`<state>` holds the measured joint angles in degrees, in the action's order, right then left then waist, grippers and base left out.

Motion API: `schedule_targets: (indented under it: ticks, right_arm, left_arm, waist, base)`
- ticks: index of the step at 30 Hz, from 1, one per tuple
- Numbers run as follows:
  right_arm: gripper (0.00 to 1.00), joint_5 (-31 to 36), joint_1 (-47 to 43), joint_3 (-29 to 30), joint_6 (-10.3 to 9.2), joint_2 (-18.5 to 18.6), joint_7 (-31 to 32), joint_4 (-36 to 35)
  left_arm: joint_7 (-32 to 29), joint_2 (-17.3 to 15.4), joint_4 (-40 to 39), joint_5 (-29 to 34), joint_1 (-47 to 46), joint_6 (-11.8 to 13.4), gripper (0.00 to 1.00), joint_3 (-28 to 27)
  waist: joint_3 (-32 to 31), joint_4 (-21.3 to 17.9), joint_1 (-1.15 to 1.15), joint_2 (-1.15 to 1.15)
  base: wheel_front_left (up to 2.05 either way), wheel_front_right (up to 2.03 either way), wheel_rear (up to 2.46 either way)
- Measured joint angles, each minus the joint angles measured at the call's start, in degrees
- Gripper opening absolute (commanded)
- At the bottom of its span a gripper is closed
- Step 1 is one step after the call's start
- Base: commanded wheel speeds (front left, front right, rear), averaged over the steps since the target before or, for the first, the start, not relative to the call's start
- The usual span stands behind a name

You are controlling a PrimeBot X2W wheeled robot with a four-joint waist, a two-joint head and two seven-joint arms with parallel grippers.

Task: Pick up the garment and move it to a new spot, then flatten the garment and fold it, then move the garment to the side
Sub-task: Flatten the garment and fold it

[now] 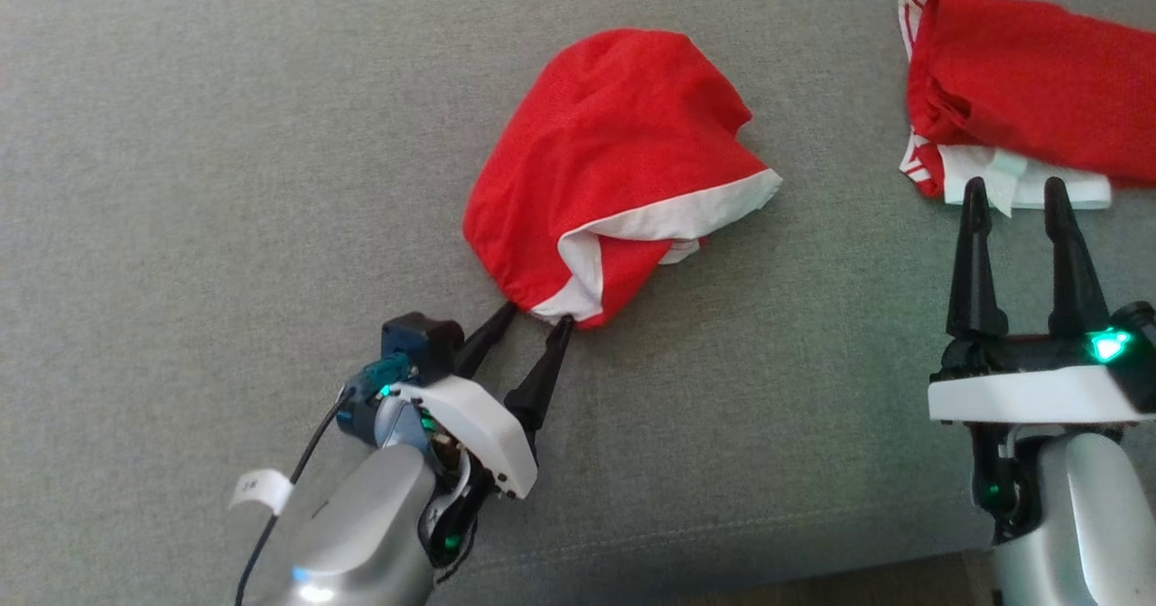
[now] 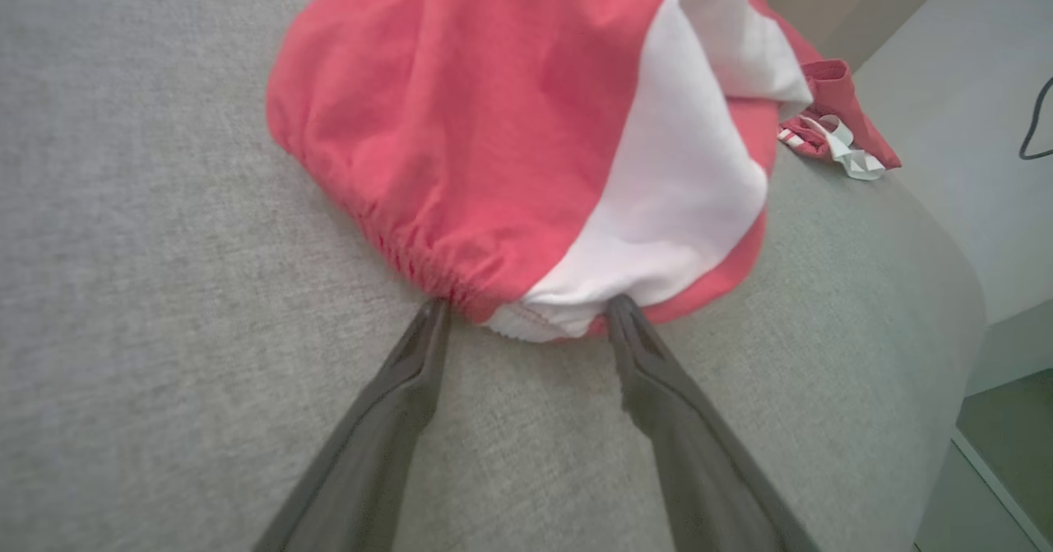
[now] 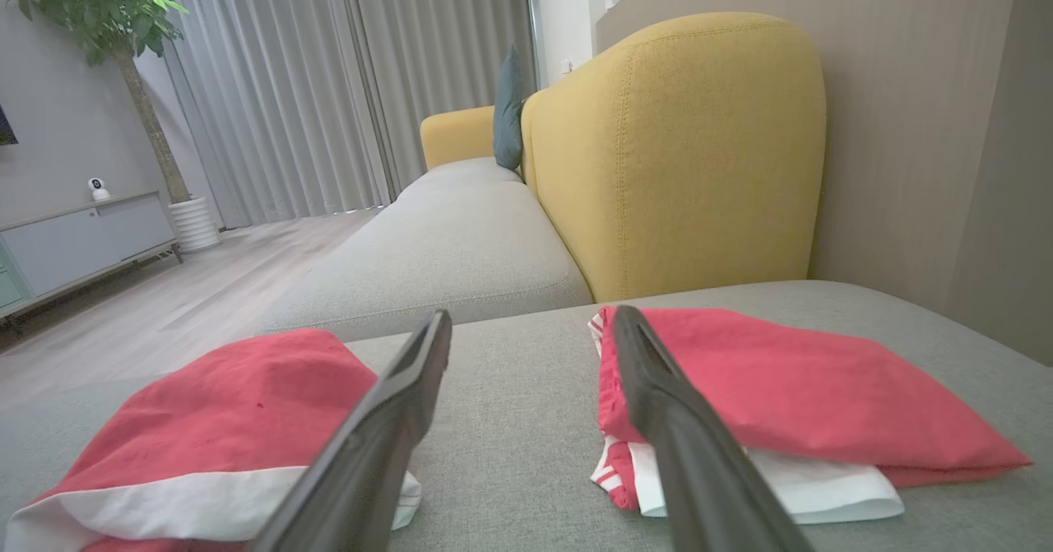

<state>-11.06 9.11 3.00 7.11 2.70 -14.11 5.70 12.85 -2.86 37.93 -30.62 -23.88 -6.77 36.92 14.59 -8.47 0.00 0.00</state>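
Note:
A crumpled red garment (image 1: 605, 154) with a white band lies in the middle of the grey cushion; it shows too in the left wrist view (image 2: 461, 124) and at the lower left of the right wrist view (image 3: 206, 420). My left gripper (image 1: 539, 313) (image 2: 526, 309) is open, its two fingertips touching the near hem on either side of the gathered white edge. My right gripper (image 1: 1011, 186) (image 3: 531, 330) is open and empty, hovering at the right, its tips just short of a second red and white garment.
The second red and white garment (image 1: 1020, 91) (image 3: 790, 387) lies folded at the cushion's far right. The grey cushion (image 1: 226, 227) has bare room to the left and front. A yellow sofa back (image 3: 683, 149) rises beyond. The cushion's front edge runs near my arms.

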Motion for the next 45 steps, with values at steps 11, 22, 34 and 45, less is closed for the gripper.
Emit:
schedule_targets:
  ticks: [11,22,34,45]
  right_arm:
    - [1.0,0.0,0.0,0.9,0.0,0.0,0.0,0.0]
    - [1.0,1.1,-0.1,0.9,0.0,0.0,0.0,2.1]
    - [1.0,8.4,0.1,-5.1,0.0,0.0,4.4,7.4]
    - [1.0,22.2,6.6,-7.4,0.0,0.0,6.8,17.5]
  left_arm:
    - [1.4,0.2,2.0,-0.2,-2.5,0.3,0.0,1.6]
    - [1.4,0.0,-8.1,4.1,-0.2,2.9,0.0,-5.4]
    - [1.4,0.0,-14.9,8.1,4.4,3.2,0.0,-9.2]
    - [1.4,0.1,-16.4,9.8,4.6,2.7,0.0,-10.1]
  waist:
    - [0.5,-0.3,0.0,0.0]
    - [-1.6,3.0,0.0,0.0]
    - [-3.0,6.0,0.0,0.0]
    - [-1.6,6.7,0.0,0.0]
  base:
    - [0.0,0.0,0.0]
    - [0.0,0.0,0.0]
    - [0.0,0.0,0.0]
    - [0.0,0.0,0.0]
